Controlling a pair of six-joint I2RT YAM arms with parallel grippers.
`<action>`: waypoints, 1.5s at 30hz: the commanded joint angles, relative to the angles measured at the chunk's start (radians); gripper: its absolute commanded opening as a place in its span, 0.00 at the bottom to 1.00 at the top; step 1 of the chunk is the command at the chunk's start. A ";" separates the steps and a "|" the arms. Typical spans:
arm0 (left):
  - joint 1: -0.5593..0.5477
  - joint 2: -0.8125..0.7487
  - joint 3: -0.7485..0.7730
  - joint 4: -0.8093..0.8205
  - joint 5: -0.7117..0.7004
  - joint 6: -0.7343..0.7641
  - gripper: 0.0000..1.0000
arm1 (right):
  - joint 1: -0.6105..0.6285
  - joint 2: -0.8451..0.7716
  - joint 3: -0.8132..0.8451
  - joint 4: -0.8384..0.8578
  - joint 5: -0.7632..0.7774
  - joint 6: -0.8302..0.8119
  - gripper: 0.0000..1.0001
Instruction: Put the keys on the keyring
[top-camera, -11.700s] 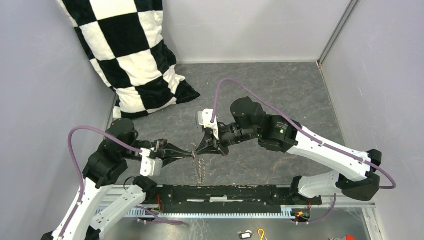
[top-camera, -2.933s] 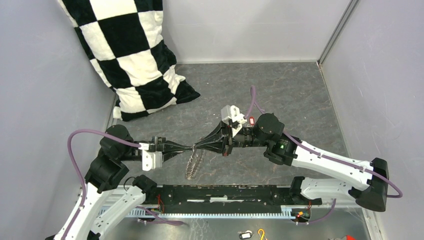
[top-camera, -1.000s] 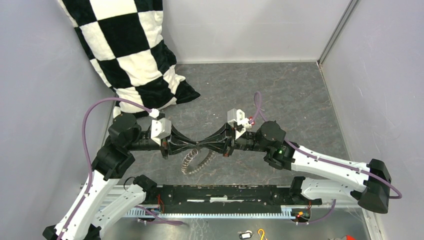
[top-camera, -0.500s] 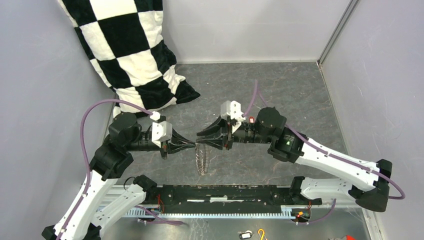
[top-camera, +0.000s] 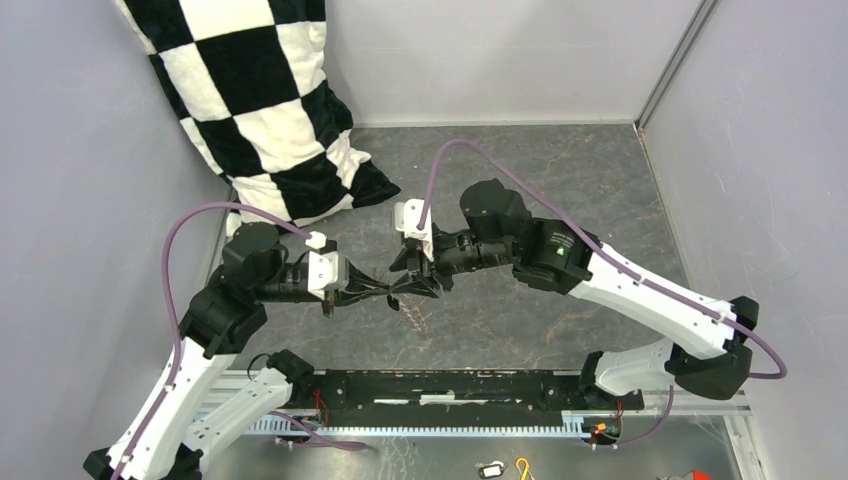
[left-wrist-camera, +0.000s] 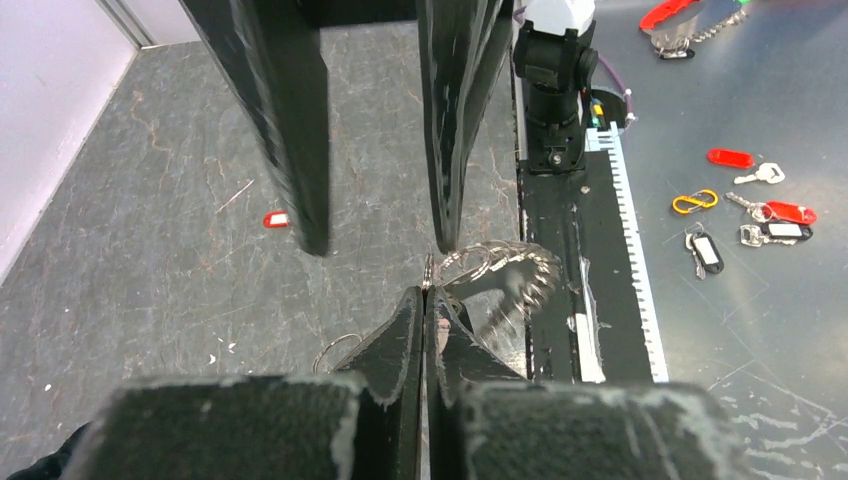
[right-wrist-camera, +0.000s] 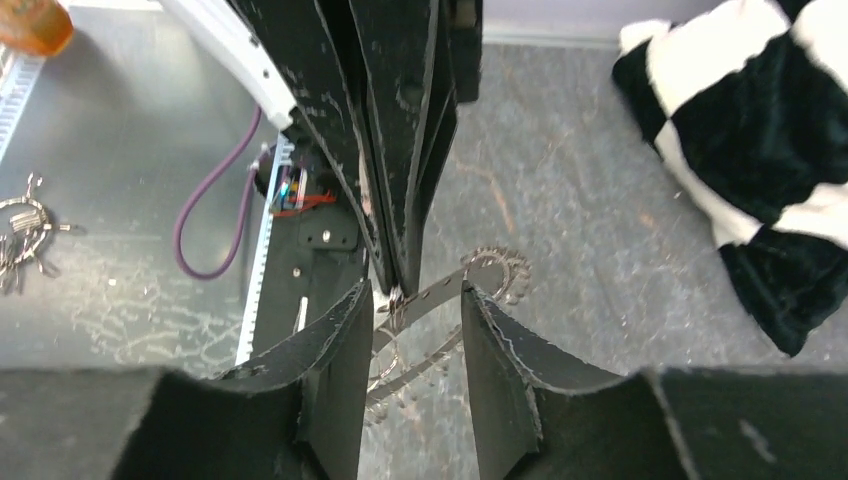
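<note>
Holding the keyring (left-wrist-camera: 505, 272) in the air above the grey mat (top-camera: 560, 190), the left gripper (left-wrist-camera: 425, 305) keeps its jaws pressed together on the thin wire of the hoop. The toothed hoop hangs down from that pinch. The right gripper (right-wrist-camera: 415, 310) faces it from the opposite side with its fingers apart. The ring's rim and the left fingertips sit in the gap between them, and the right wrist view does not show whether either finger touches the ring.

Neither gripper carries a key. A small red piece (left-wrist-camera: 275, 218) lies flat on the mat beyond the right fingers and is probably the red-headed key. A black-headed one can be seen on the metal table.

The step in hand looks like passing the ring from the left gripper to the right, and no key seems to be threaded yet. The next move probably falls to the right arm. It has to close on the ring. It then has to hold the ring while the left gripper opens and lets go.
</note>
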 joint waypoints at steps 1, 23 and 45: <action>0.000 0.016 0.054 0.002 0.026 0.082 0.02 | 0.000 0.012 0.068 -0.105 -0.032 -0.048 0.41; -0.001 0.010 0.048 -0.006 0.047 0.112 0.02 | 0.001 0.097 0.145 -0.181 -0.046 -0.062 0.18; 0.000 0.003 0.055 -0.007 0.049 0.094 0.34 | -0.012 -0.224 -0.370 0.565 -0.041 0.121 0.00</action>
